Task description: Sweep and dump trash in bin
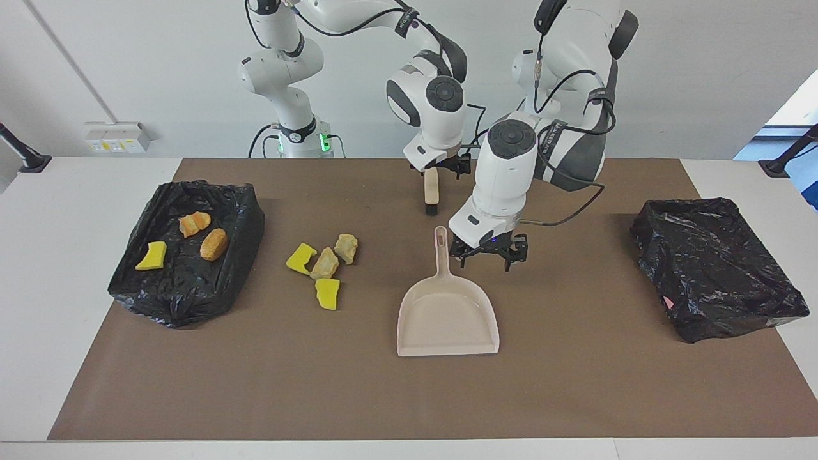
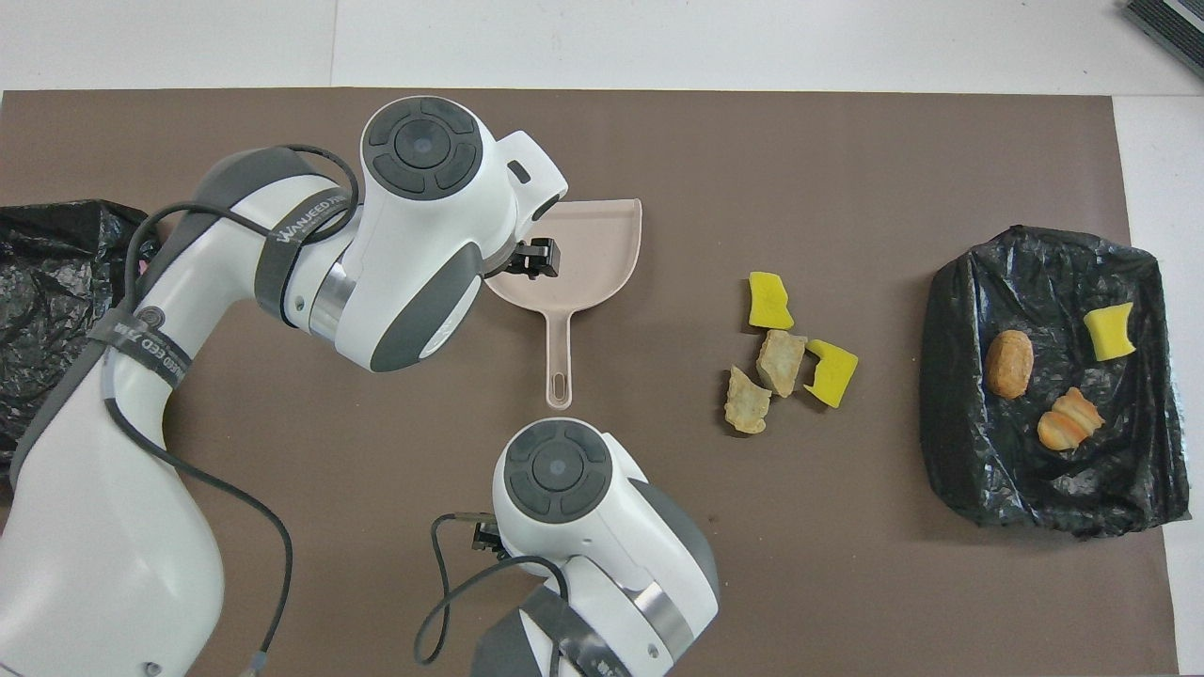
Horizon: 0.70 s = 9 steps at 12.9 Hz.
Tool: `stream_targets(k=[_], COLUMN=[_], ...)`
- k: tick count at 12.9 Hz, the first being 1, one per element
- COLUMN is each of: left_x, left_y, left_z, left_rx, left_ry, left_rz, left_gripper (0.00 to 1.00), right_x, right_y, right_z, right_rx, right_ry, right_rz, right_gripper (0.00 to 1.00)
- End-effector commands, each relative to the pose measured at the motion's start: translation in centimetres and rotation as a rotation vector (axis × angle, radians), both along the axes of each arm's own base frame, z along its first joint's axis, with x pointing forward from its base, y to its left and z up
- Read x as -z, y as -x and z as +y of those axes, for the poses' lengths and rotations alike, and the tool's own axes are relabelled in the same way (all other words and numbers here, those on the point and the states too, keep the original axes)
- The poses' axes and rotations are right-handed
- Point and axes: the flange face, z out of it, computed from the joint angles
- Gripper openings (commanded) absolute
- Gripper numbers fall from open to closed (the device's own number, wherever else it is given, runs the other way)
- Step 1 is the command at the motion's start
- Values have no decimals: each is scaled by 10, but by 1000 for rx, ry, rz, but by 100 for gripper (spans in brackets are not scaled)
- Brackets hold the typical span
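Note:
Four trash lumps lie loose on the brown mat: two yellow [image 1: 300, 257] [image 1: 327, 294] and two tan [image 1: 324, 263] [image 1: 346, 248]; they also show in the overhead view [image 2: 781, 362]. Three more, yellow [image 1: 151, 255], orange-brown [image 1: 193, 223] and brown [image 1: 213, 244], lie in the black-bag bin [image 1: 185, 294] at the right arm's end. The beige dustpan [image 1: 447, 313] lies flat mid-mat, handle toward the robots. My left gripper [image 1: 489, 255] is open and empty, high over the dustpan. My right gripper [image 1: 441, 167] is open above the beige brush [image 1: 431, 188].
A second black-bag bin [image 1: 716, 268] stands at the left arm's end of the table, with a small pink spot at its side. The mat [image 1: 575, 383] is bare between the dustpan and that bin. White table edges surround the mat.

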Motion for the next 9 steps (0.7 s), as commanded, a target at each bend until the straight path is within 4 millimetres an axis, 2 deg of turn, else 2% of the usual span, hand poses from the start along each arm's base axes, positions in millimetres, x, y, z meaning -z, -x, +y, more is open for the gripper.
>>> stream_targets(k=[1,3,4,7,9], left_x=[18,39,54,71,96], left_y=[11,21,33,49,60], left_z=[-22,-34,-44,-52,-56], left_rx=[-40,-58,-50,-42,-51], left_ry=[15,18,17,23,26], left_rz=[-17,0,17,35,41], left_gripper=[100,100,100,100,100], right_x=[15,21,26,40,52], right_y=[60,89,104,128,141], right_z=[-20,-27,-30,-23,-24], right_rx=[35,6,-9,0,-2], right_ry=[-22,-5,2,-38,-37], right_rz=[-27,-21,-21,-27,-42], right_gripper=[100,100,100,100,100])
